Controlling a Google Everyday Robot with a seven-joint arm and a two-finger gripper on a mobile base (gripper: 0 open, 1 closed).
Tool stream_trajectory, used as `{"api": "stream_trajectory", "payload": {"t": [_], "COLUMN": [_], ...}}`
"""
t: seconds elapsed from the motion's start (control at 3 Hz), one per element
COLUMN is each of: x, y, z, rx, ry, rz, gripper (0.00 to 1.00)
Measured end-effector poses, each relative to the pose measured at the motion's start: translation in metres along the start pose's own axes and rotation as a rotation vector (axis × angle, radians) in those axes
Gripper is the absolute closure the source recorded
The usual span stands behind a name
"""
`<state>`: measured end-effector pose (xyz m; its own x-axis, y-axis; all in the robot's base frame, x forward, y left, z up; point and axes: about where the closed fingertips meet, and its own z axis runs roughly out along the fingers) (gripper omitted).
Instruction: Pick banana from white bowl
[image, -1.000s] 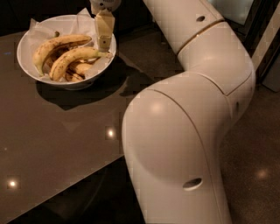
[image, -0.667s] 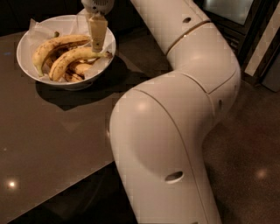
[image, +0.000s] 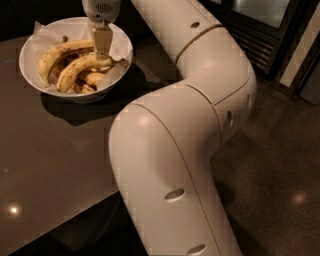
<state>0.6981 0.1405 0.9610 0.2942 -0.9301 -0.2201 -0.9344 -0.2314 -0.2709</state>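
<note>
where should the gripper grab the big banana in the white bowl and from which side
Grip the banana across its thick right half, coming straight down from above. It lies on top of the other bananas in the white bowl, its upper side exposed, while the bowl's rim and paper lining likely block a sideways approach. The gripper hangs just over its right end.

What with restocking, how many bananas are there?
3: rear banana and front banana in the white bowl, gripper at the front one; small browned banana beneath. More may hide.
</note>
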Motion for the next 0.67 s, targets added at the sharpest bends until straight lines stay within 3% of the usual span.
{"api": "stream_trajectory", "payload": {"t": [0.67], "x": [-0.003], "y": [0.001], "z": [0.026], "rx": [-0.047], "ry": [0.018], "rz": [0.004], "gripper": [0.44]}}
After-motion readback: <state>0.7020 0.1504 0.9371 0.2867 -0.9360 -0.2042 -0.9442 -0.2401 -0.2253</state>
